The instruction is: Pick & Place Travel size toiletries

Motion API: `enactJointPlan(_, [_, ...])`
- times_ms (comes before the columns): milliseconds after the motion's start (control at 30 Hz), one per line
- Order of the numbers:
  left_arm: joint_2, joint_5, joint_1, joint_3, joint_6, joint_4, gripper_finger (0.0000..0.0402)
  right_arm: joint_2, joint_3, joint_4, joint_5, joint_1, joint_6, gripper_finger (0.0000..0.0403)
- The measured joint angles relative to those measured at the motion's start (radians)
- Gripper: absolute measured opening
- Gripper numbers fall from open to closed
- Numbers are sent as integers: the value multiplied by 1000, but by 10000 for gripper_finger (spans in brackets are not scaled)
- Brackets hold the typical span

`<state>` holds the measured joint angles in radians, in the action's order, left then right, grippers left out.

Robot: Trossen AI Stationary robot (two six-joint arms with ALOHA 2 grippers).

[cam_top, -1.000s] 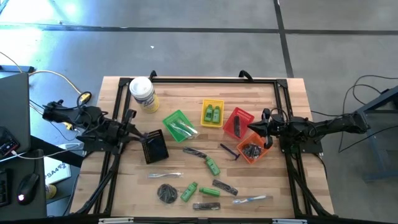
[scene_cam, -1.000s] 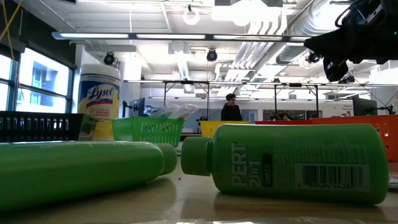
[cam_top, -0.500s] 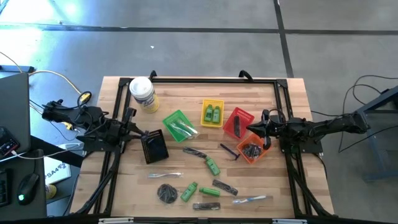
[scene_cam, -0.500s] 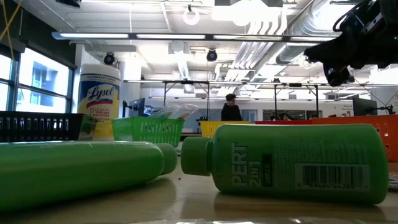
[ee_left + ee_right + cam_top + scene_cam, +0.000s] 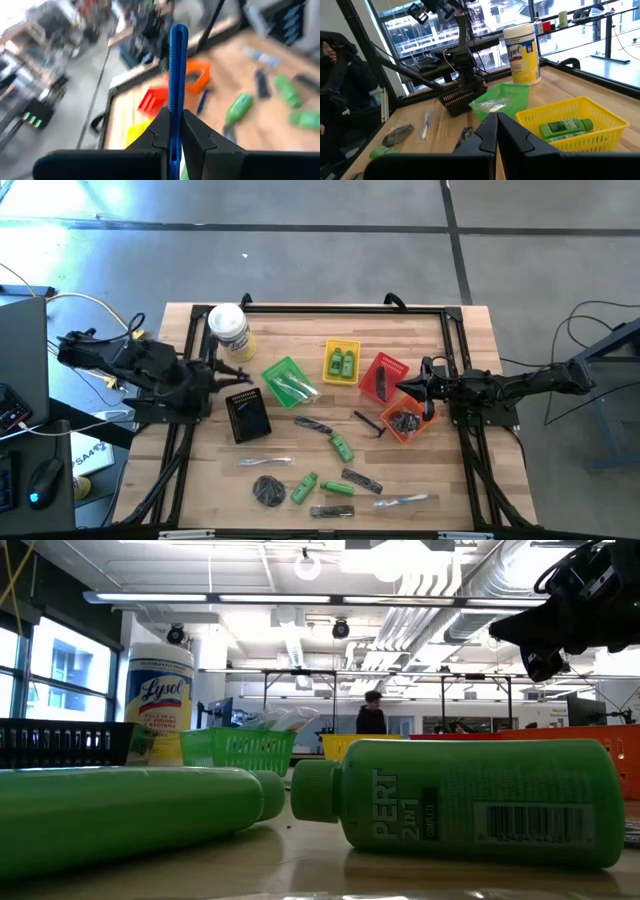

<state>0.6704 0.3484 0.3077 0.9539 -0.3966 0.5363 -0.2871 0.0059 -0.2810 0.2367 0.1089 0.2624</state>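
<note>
The left gripper (image 5: 243, 375) is shut and empty (the slim blue strip in the wrist view is its own finger pads) and hangs high up, past the back edge of the black basket (image 5: 247, 418), so the step in hand seems to be moving to reach for an item. The right gripper (image 5: 403, 387) waits with fingers together and empty by the orange basket (image 5: 412, 432). Next comes opening the left gripper and reaching for an item; green bottles (image 5: 303, 488), a razor (image 5: 368, 423) and wrapped pieces (image 5: 403, 501) lie loose on the table (image 5: 460, 320).
</note>
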Motion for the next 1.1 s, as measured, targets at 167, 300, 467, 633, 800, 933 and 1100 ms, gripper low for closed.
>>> enactJointPlan(167, [223,90,0,234,2,287,15,0,0,2,0,0,0,4])
enactJointPlan(300, [378,131,0,384,26,497,15,0,0,3,0,0,0,4])
enactJointPlan(467, [550,131,0,478,3,636,15,0,0,19,0,0,2,4])
enactJointPlan(633, [672,101,0,470,-137,800,15,0,0,38,0,0,3,4])
enactJointPlan(800, [752,55,0,416,-116,850,15,0,0,38,0,0,3,4])
enactJointPlan(933, [789,18,20,352,-73,847,15,0,0,42,0,0,3,4])
enactJointPlan(1100, [825,-29,21,254,-36,830,15,0,0,45,-2,0,4,4])
